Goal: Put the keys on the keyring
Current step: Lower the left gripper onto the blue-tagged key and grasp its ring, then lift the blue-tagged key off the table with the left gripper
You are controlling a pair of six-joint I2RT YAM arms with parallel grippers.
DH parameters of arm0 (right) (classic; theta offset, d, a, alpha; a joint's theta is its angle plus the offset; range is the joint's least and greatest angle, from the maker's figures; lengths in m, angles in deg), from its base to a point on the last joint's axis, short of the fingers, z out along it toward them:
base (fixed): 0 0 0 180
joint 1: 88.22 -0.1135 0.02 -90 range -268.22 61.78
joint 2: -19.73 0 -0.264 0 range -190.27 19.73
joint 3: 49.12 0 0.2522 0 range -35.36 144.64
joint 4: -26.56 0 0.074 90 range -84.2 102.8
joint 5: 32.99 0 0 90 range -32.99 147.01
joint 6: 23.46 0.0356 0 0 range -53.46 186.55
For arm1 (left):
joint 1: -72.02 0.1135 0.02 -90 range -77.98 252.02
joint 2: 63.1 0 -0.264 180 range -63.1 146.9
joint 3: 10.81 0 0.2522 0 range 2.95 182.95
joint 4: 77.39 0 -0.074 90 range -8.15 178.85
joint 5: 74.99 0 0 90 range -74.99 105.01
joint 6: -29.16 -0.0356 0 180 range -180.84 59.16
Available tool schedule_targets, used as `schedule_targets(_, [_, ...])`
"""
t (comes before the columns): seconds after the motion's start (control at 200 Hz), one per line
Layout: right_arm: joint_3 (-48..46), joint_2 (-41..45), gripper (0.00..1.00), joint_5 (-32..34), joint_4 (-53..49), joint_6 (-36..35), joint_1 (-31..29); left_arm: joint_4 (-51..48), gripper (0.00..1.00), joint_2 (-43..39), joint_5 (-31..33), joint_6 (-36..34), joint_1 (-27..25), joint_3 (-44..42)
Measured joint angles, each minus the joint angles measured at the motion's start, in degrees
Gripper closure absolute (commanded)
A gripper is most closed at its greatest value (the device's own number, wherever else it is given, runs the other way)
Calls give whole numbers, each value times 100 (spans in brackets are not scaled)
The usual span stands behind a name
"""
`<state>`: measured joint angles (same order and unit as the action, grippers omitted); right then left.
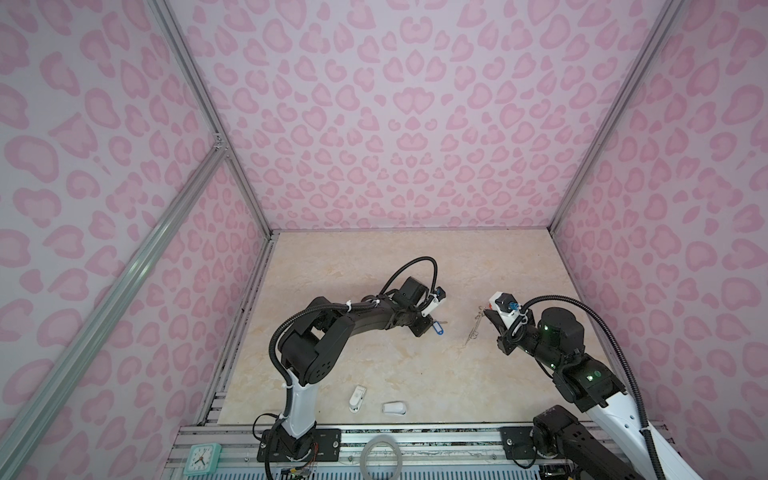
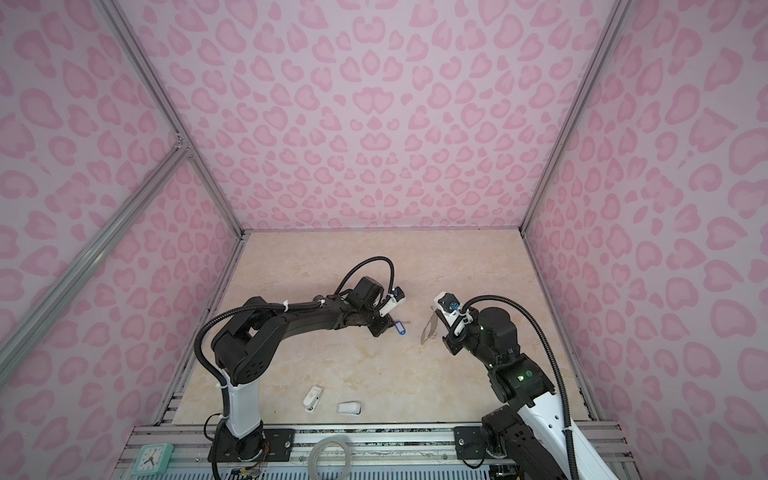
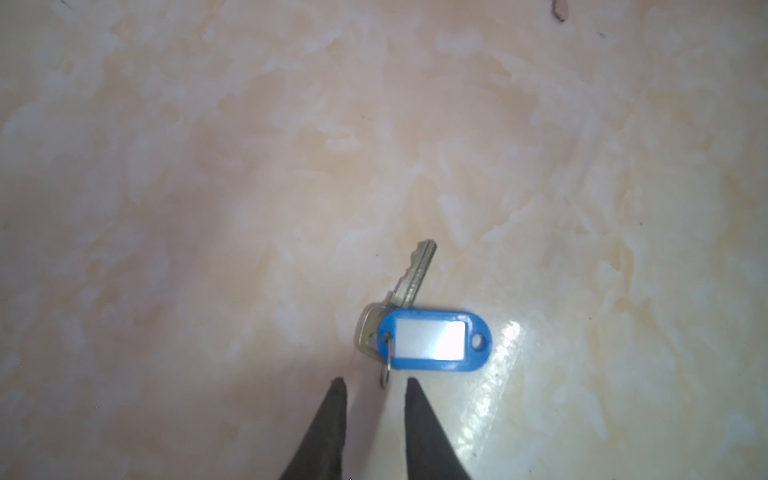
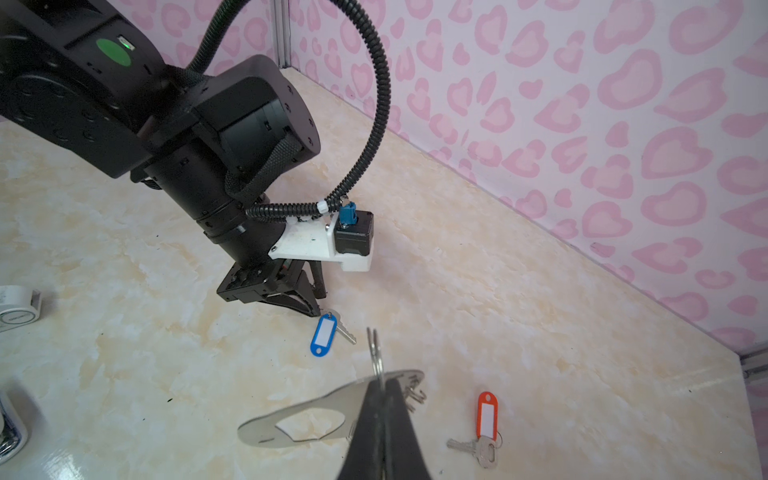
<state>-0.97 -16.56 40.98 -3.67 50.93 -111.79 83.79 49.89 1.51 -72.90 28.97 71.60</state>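
The blue-tagged key lies flat on the marbled table, seen in both top views. My left gripper hovers low over it, open by a narrow gap. The key's small wire ring sits just ahead of that gap, touching neither finger. My right gripper is shut on a wire split ring at the edge of the keyring, a thin grey plate held tilted above the table. The red-orange-tagged key lies on the table beyond the plate.
Two small white plastic pieces lie near the table's front edge. A pale grey hoop and a mint clock rest on the front rail. Pink patterned walls enclose the table on three sides.
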Motion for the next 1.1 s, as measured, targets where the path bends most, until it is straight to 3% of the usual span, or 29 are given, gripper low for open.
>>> schedule_targets(0.45, [0, -138, 100, 15, 2, -52, 2, -52, 82, 199, 28, -297, -42, 210])
schedule_targets(0.925, [0, -179, 100, 17, 35, -61, 2, -240, 82, 286, 177, -433, -52, 297])
schedule_targets(1.1, [0, -205, 100, 17, 39, -59, 2, -254, 87, 302, 221, -446, -57, 326])
